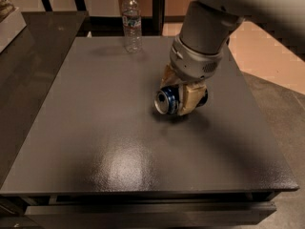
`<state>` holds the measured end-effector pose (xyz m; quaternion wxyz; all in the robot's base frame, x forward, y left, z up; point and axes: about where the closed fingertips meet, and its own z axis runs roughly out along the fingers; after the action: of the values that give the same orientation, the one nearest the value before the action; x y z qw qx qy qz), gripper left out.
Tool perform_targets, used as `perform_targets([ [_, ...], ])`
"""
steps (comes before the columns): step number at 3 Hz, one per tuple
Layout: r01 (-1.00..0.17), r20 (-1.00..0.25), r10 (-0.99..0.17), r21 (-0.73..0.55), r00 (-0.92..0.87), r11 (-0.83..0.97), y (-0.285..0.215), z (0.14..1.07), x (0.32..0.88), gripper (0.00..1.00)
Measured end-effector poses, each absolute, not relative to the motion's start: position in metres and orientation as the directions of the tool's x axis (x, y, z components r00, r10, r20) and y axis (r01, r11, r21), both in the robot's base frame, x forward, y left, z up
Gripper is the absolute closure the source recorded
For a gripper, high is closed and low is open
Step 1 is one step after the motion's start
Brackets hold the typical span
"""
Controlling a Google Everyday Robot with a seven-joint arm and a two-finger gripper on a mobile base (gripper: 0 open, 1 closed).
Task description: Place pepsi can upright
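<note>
The pepsi can (pixel 168 100) is a dark blue can with a silver end. It lies on its side, its silver end facing the camera, near the middle of the grey table (pixel 95 142). My gripper (pixel 181 97) comes down from the upper right and its tan fingers (pixel 189 99) are shut on the can's body. The can looks lifted slightly off the table top, with a shadow under it. The far part of the can is hidden behind the fingers.
A clear plastic water bottle (pixel 131 22) stands upright at the table's back edge, left of the arm. A dark counter (pixel 28 46) adjoins the table on the left. Chair legs stand behind the table. The floor lies beyond the right edge.
</note>
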<state>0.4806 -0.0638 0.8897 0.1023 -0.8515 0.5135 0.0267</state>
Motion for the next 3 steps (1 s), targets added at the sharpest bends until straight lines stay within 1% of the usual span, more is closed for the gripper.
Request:
perform_targets([
  [1,-0.948,-0.297,-0.903,-0.174,0.31,-0.268,-0.077,0.91,0.505,1.0],
  [2,-0.977,-0.468,-0.863,-0.182,0.189,-0.115,-0.084,0.933,0.514,1.0],
  [3,-0.989,-0.628,-0.774,-0.145,0.075,0.022,-0.09,0.947,0.516,1.0],
])
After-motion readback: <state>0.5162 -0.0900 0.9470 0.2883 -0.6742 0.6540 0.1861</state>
